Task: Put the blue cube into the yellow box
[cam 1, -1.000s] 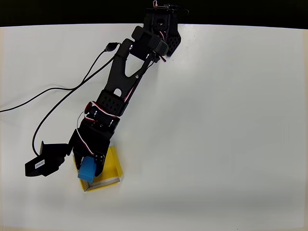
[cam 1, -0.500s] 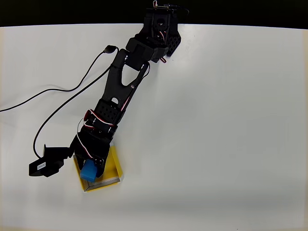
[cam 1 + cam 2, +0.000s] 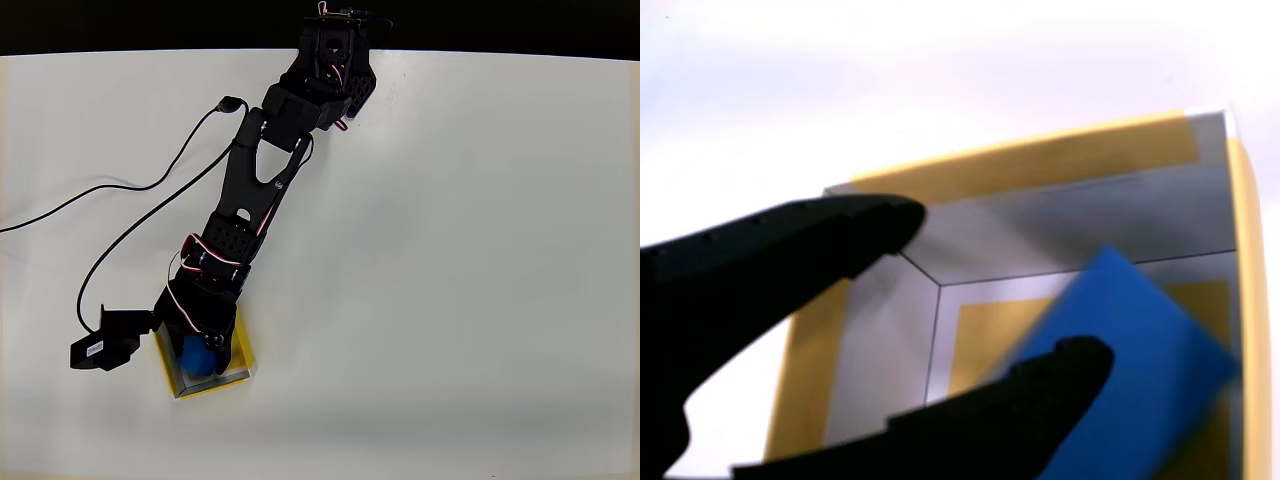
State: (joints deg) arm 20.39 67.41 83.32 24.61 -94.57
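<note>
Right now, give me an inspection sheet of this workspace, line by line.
Surface: white table, bare apart from the arm and the job's things.
Job's things: yellow box near the lower left of the overhead view; blue cube inside its walls, tilted and blurred in the wrist view.
Clutter: nothing seen.
Claw: claw open over the box, one finger above the cube, the other finger crossing in front of it; whether that one touches the cube cannot be told.
Cables: black cable running from the arm to the left edge.
Surroundings: dark strip beyond the table's far edge.
</note>
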